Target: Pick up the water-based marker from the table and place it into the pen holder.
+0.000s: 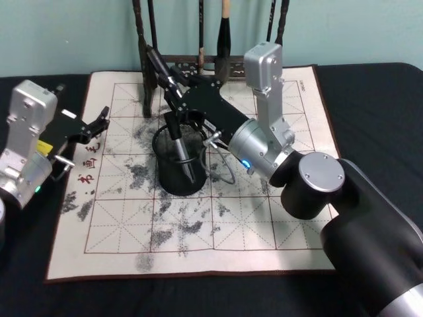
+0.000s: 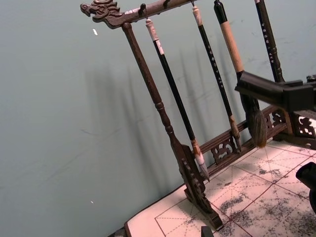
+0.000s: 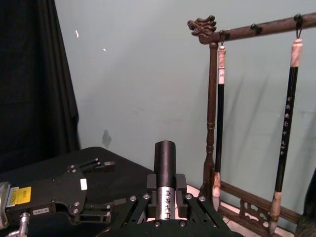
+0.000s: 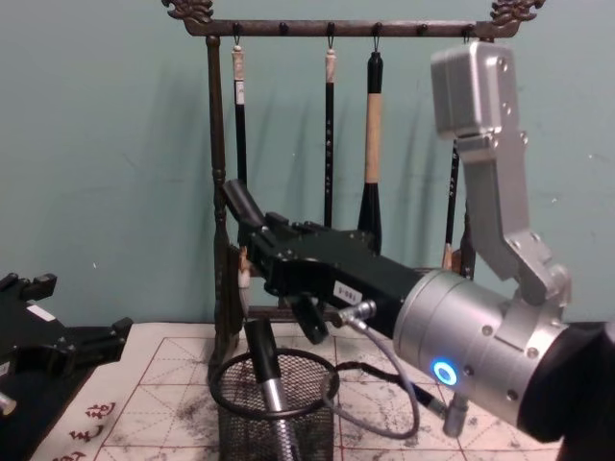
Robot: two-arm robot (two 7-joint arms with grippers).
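Head view: placing step in hand, by judgement; lift done, release not yet. Right gripper [image 1: 170, 84] stretched across above the black wire-mesh cylindrical pen holder [image 1: 173, 185], jaws pinched on the black-capped, silver-barrelled water-based marker [image 1: 158, 63]. Cap slanting up and away toward the tall dark wooden brush rack [image 1: 142, 39]. Marker off the dark table [image 1: 370, 92] and off the white grid-lined calligraphy mat [image 1: 264, 224], held over the holder. A second black-and-silver pen [image 1: 182, 155] leaning inside the cup. Left gripper [image 1: 104, 121] parked at the mat's left edge, fingers spread, empty. Left wrist view: brush rack [image 2: 165, 123] with hanging brushes, and a corner of the mat [image 2: 256, 197]. Right wrist view: marker [image 3: 165, 163] upright between the pressing fingers of the right gripper [image 3: 165, 190], clamped on the lettered silver barrel, cap standing proud; left gripper [image 3: 114, 182] farther off, spread. Chest view: right gripper [image 4: 258, 245] directly above the left half of the pen holder [image 4: 235, 423], apart from its rim; marker [image 4: 238, 204] tilted, lower end showing below the jaws; second pen [image 4: 269, 389] below. Next move calls for tipping the barrel nearer upright, aiming at the free part of the mouth beside the leaning pen, lowering, then opening the jaws.
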